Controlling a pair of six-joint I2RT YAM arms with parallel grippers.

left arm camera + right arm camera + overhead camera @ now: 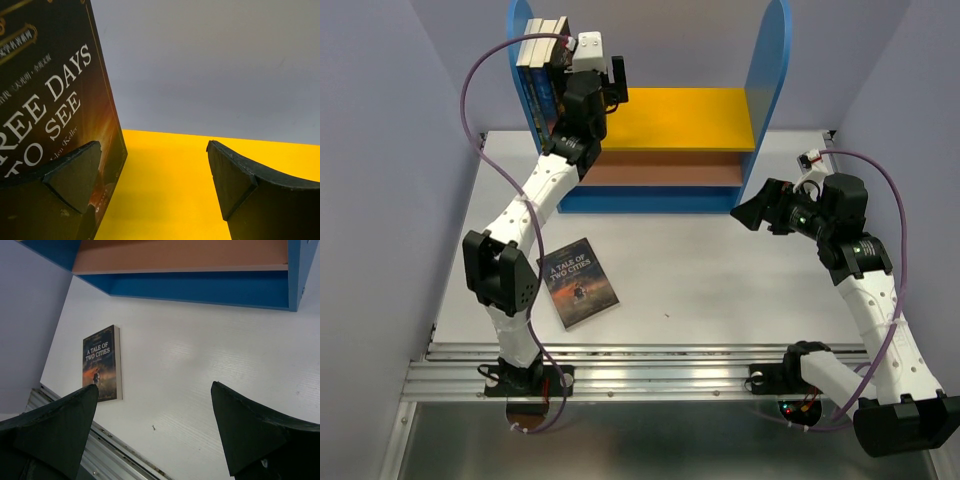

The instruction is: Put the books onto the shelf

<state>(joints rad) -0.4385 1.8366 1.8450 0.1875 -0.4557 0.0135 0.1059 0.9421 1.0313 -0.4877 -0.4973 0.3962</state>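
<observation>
The shelf (655, 118) stands at the back of the table, with blue side panels, a yellow upper board (165, 195), a brown lower board (185, 255) and a blue base (200, 287). Several books (542, 62) stand upright on the yellow board against the left panel; the outermost reads "Three Days to See" (50, 100). My left gripper (603, 82) (155, 170) is open over the yellow board, its left finger right beside that cover, nothing between the fingers. Another book, "A Tale of Two Cities" (578, 282) (102, 362), lies flat on the table. My right gripper (748, 212) (155, 415) hovers open and holds nothing, right of it.
The white table (720, 280) is walled in by pale purple panels on the left, right and back. A metal rail (650, 365) runs along the near edge by the arm bases. Purple cables loop from both arms.
</observation>
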